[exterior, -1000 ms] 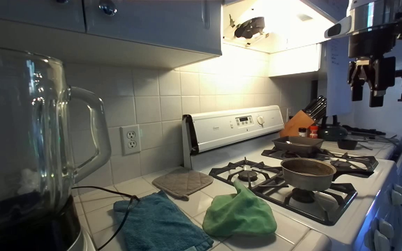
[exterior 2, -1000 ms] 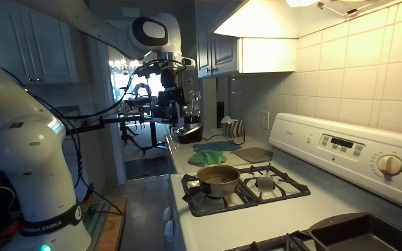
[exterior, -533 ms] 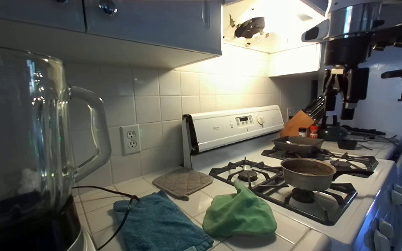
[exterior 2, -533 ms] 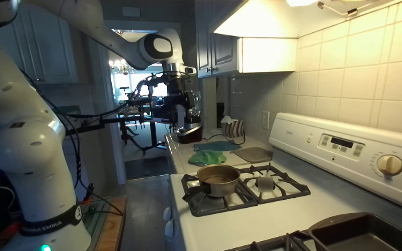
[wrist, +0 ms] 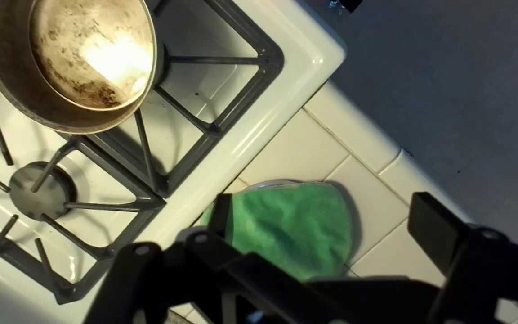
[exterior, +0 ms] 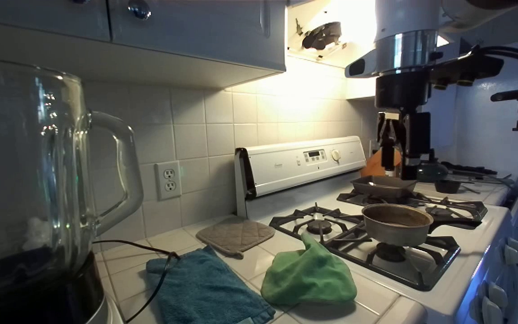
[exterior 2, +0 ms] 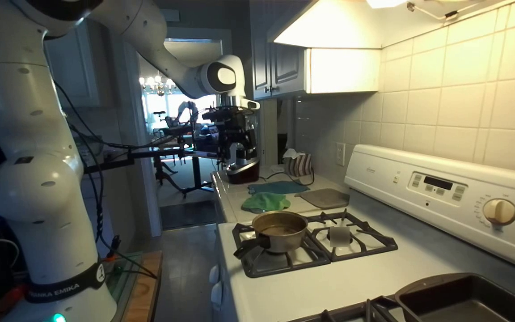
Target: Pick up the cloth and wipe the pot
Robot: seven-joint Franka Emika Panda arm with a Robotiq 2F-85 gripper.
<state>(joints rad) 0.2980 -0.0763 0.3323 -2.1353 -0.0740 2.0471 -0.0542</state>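
Note:
A crumpled green cloth [exterior: 310, 274] lies on the white tiled counter beside the stove; it also shows in an exterior view [exterior 2: 265, 202] and in the wrist view [wrist: 290, 229]. In the wrist view a shiny pale rim peeks out from under its edge. The grey metal pot [exterior: 396, 229] with a black handle stands upright on a front burner, also in an exterior view [exterior 2: 286, 239] and the wrist view [wrist: 83, 58]. My gripper [exterior: 398, 165] hangs pointing down, well above the counter. In the wrist view my gripper [wrist: 326, 220] has its fingers wide apart, empty, with the cloth below between them.
A blue towel [exterior: 209, 288], a grey pot holder [exterior: 236, 236] and a glass blender [exterior: 38, 180] with a black cord share the counter. A dark baking pan [exterior: 382, 188] sits on the far burners. The range hood [exterior 2: 342, 22] and cabinets overhang the stove.
My gripper has come down and across toward the cloth's side, moving left and lower in an exterior view. The cloth and the pot have not moved.

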